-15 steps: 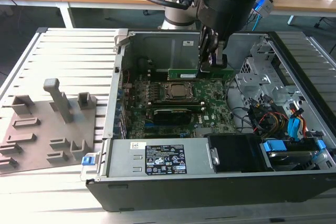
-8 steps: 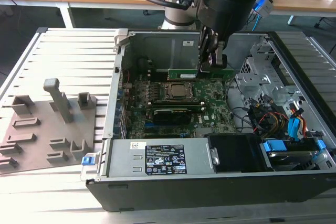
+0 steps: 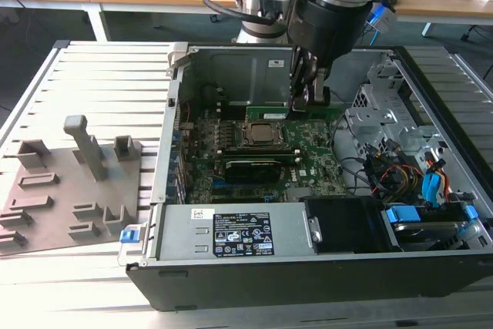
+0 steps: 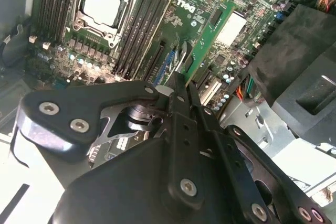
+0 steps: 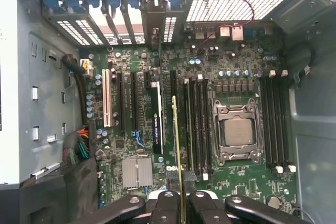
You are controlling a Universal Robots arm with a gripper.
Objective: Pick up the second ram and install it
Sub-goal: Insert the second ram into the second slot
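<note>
My gripper [image 3: 310, 99] is down inside the open computer case, shut on the second ram [image 3: 327, 110], a thin green stick. In the second wrist view the second ram [image 4: 210, 35] runs out from between the fingertips, gripper [image 4: 181, 85], showing its dark chips. Edge-on in the first wrist view, the second ram [image 5: 176, 145] is a thin line over the motherboard [image 5: 231, 61], beside the black memory slots [image 5: 197, 124] next to the CPU socket [image 5: 237, 137], with the gripper [image 5: 181, 205] clamped on it. Whether it touches a slot I cannot tell.
The case [image 3: 431, 98] walls close in around the motherboard [image 3: 316, 159]. A power supply [image 3: 231, 233] sits at the near side, and a drive cage with coloured cables [image 3: 400, 175] on the exterior view's right. A grey fixture plate [image 3: 69, 182] lies outside on the exterior view's left.
</note>
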